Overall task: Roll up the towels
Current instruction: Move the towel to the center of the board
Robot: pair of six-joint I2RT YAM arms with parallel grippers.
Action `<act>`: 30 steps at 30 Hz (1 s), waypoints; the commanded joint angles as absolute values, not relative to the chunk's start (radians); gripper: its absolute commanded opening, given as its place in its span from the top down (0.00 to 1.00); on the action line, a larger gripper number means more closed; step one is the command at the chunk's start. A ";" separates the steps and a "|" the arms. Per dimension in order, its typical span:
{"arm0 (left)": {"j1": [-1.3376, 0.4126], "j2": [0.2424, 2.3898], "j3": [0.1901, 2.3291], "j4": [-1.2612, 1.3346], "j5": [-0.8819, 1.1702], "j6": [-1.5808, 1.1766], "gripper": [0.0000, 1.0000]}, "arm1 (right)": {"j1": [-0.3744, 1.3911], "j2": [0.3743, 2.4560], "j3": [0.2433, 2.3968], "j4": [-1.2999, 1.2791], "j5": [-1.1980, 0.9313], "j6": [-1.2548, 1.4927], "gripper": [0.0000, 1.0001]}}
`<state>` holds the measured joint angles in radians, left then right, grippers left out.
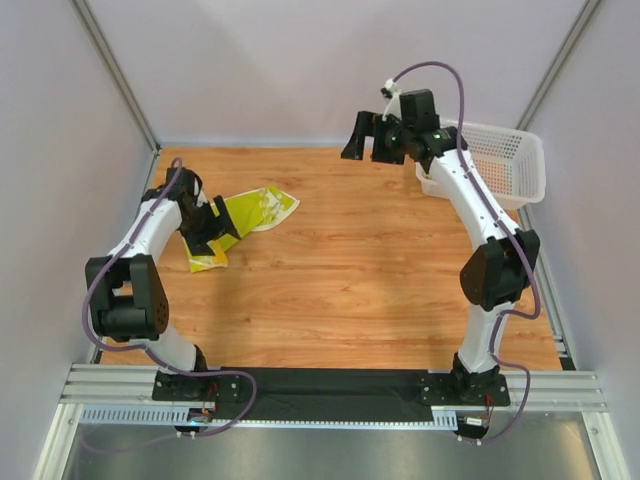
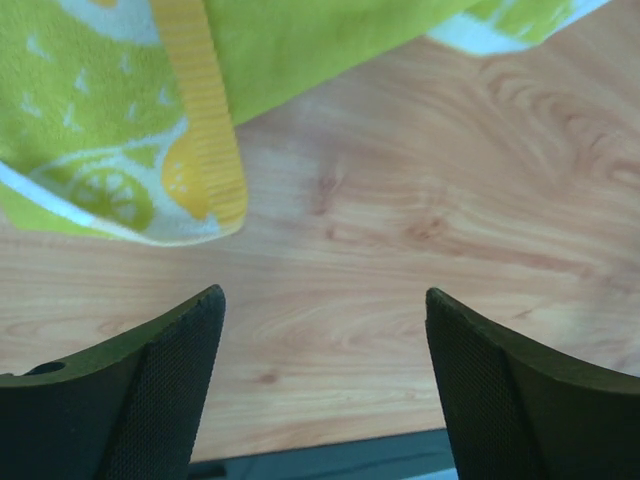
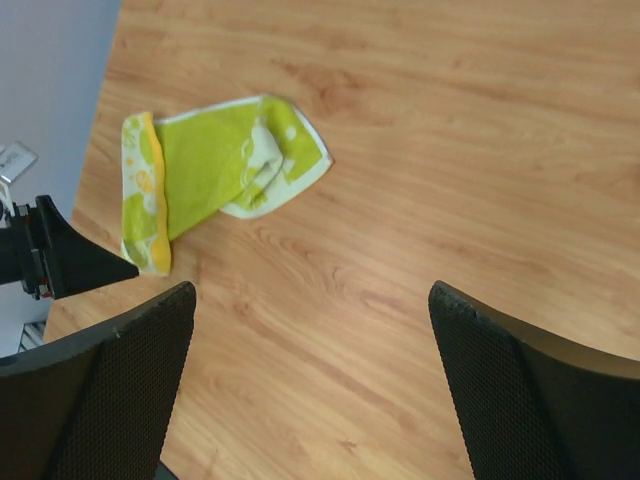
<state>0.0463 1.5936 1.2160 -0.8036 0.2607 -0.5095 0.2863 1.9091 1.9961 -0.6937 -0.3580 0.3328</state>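
on the wooden bench [image 1: 360, 280], at left centre of the overhead frame, one lime-green and white towel [image 1: 255, 210], loosely folded, crumpled and not rolled. just beside its yellow-banded end, low over the wood, the left end effector [image 2: 320, 300] with fingers spread apart and nothing between them. at upper right of that frame, beside a white basket [image 1: 510, 160], the right end effector [image 3: 310, 290], likewise spread wide and empty.

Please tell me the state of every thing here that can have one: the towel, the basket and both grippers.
towel: lying on the table, loosely folded over, not rolled, not held.
basket: upright at the far right of the table.
left gripper: open, empty, just short of the towel's yellow-banded end.
right gripper: open, empty, raised above the table.
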 commanded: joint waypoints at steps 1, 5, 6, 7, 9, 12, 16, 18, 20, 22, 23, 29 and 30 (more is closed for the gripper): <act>0.029 1.600 1.223 -0.877 0.219 -0.463 0.15 | 0.304 1.963 1.985 -0.816 -0.327 0.347 0.00; 0.018 1.624 1.213 -0.862 0.171 -0.423 0.20 | 0.365 1.985 1.994 -0.882 -0.328 0.316 0.00; 0.017 1.629 1.218 -0.862 0.155 -0.419 0.20 | 0.380 1.988 1.993 -0.891 -0.328 0.305 0.00; 0.014 1.635 1.224 -0.868 0.135 -0.413 0.20 | 0.387 1.993 1.991 -0.900 -0.330 0.302 0.00; 0.002 1.676 1.256 -0.883 0.078 -0.399 0.20 | 0.397 1.994 1.985 -0.929 -0.334 0.295 0.00; -0.031 1.759 1.308 -0.931 0.012 -0.390 0.20 | 0.399 1.976 1.953 -0.940 -0.328 0.276 0.00; -0.063 1.822 1.327 -0.917 0.002 -0.383 0.23 | 0.399 1.956 1.916 -0.951 -0.313 0.246 0.00; -0.077 1.858 1.335 -0.913 0.002 -0.382 0.25 | 0.399 1.951 1.907 -0.960 -0.305 0.242 0.00; -0.077 1.893 1.342 -0.913 0.002 -0.390 0.29 | 0.399 1.945 1.890 -0.956 -0.308 0.247 0.00; -0.077 1.920 1.345 -0.917 0.002 -0.399 0.33 | 0.397 1.942 1.879 -0.951 -0.317 0.250 0.00; -0.077 1.927 1.344 -0.917 -0.030 -0.399 0.34 | 0.399 1.942 1.872 -0.950 -0.319 0.250 0.00; -0.077 1.934 1.339 -0.916 -0.064 -0.397 0.49 | 0.399 1.942 1.861 -0.951 -0.331 0.249 0.00; -0.077 1.934 1.338 -0.911 -0.066 -0.394 0.56 | 0.399 1.942 1.859 -0.951 -0.333 0.247 0.00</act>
